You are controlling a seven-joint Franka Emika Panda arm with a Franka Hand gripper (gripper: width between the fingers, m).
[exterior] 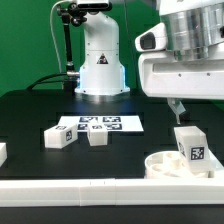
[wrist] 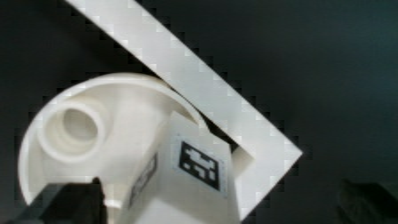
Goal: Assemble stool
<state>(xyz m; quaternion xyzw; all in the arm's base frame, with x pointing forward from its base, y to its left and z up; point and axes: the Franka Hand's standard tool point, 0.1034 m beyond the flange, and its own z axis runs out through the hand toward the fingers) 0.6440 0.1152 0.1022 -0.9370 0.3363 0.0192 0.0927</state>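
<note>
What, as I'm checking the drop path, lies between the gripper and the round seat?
A tagged leg, upright on the seat, under the gripper; the exterior view shows it.

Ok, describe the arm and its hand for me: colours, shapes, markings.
The arm is glossy white with rounded shells, and its base bears a small dark mark. The hand is a blocky white-and-grey body with slim dark fingers. Any cables are too unclear to tell.

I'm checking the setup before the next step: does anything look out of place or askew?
Nothing looks broken or spilled. One leg stands upright on the seat. A second leg and a third leg lie loose beside the marker board.
</note>
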